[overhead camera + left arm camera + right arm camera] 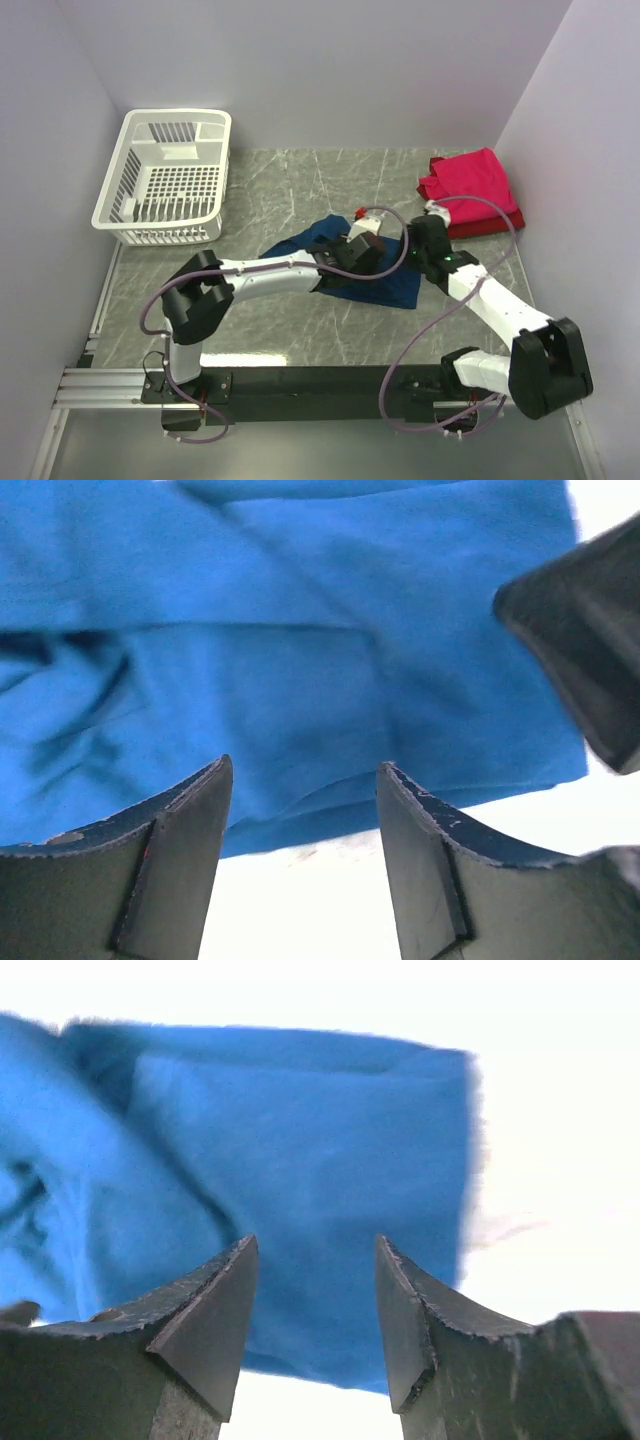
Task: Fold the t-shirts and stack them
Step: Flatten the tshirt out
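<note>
Navy t-shirt (390, 290) bunched; left end effector (305, 763), right end effector (316, 1239) parted, empty, over its free edge.

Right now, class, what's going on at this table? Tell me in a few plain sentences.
Two robot arms are working on a blue shirt lying rumpled in the middle of the table. The left gripper and right gripper both hover close over it, jaws open, holding nothing. Folded red shirts sit stacked at the far right corner, and a basket stands at the far left. The blue shirt is not yet on the stack.
</note>
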Controlling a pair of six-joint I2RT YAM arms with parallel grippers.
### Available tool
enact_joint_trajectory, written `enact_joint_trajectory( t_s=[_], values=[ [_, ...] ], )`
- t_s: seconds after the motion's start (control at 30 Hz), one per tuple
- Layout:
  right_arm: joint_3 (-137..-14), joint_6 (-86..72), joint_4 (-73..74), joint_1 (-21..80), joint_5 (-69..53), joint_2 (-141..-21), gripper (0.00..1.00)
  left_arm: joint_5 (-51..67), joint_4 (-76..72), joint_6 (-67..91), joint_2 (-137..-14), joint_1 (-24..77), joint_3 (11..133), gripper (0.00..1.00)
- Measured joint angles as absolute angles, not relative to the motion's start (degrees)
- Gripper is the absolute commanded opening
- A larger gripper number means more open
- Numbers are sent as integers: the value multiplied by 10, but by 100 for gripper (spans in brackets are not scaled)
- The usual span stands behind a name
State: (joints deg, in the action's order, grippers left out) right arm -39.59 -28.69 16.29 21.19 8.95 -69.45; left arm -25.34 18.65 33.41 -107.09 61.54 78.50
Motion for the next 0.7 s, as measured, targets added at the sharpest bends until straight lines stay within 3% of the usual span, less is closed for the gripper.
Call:
enact_joint_trajectory(
  t_s=[0.37, 0.7],
  values=[
    [-346, -286, 157, 97, 74, -593, 59, -248, 184, 321, -1211, 634, 895, 62],
    [-323, -283, 148, 62, 29, -567, 60, -272, 214, 321, -1245, 654, 923, 53]
  ],
)
